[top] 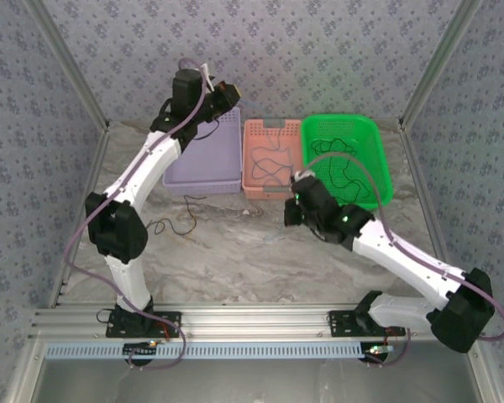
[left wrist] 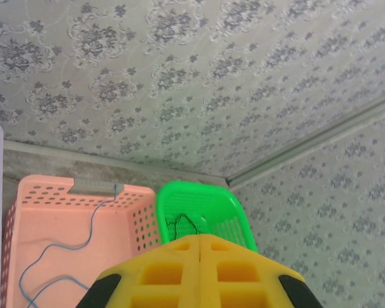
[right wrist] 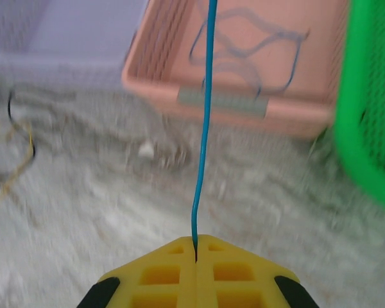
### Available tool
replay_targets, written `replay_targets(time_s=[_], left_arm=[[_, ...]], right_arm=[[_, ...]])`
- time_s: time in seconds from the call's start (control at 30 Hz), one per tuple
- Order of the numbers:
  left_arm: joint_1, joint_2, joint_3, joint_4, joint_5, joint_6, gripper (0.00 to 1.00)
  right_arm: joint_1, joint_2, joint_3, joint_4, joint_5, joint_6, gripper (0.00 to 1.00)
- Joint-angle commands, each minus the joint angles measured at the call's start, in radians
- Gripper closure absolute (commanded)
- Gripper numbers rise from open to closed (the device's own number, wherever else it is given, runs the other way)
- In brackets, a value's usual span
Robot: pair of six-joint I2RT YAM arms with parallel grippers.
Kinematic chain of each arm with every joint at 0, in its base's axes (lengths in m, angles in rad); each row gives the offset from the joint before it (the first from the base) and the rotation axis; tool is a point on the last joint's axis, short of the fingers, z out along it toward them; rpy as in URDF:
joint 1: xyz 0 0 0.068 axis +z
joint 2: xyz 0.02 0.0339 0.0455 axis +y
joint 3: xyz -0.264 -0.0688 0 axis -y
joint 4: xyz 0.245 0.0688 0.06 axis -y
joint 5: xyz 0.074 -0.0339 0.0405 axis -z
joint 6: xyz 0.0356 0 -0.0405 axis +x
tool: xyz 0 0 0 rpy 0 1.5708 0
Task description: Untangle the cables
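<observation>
The pale marbled worktop carries everything. Toward its left side lies a thin black-and-yellow wire, loose and squiggled, one end close to the baskets.

At the middle, my right gripper has its yellow jaws pressed together on a thin blue cable. The strand runs straight from the pinch over the rim of the pink perforated plastic basket, and the rest lies inside in loose loops.

Along the far edge, the pink basket stands between a lilac plastic basket and a green plastic mesh basket. The green one holds a thin black cable in open curls.

My left gripper hangs high over the far left, jaws closed together with nothing between them.

I judge these wires nearly weightless, limp and slick. A hard pull could slide one through the pads or snag it on the basket holes. I would pinch near a free end and draw slowly.
</observation>
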Motion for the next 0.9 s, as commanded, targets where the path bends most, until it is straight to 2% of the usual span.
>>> replay_targets(time_s=[0.0,0.2,0.4,0.5,0.67,0.87], left_arm=[[0.001,0.052,-0.020,0.187,-0.046,-0.054,1.00],[0.008,0.251,0.135,0.247,-0.040,-0.086,1.00],[0.007,0.471,0.356,0.203,-0.016,-0.096,1.00],[-0.007,0.502,0.367,0.166,-0.031,-0.079,1.00],[-0.070,0.500,0.344,0.047,-0.150,0.040,1.00],[-0.095,0.586,0.458,-0.132,-0.197,0.087,1.00]], right_arm=[[-0.108,0.099,0.093,0.067,-0.110,-0.064,1.00],[-0.245,0.360,0.340,0.057,-0.137,-0.092,1.00],[-0.315,0.593,0.490,0.085,-0.144,-0.110,1.00],[-0.326,0.686,0.558,0.076,-0.149,-0.116,1.00],[-0.328,0.780,0.635,0.047,-0.132,-0.108,1.00],[-0.326,0.855,0.714,-0.028,-0.122,-0.087,1.00]])
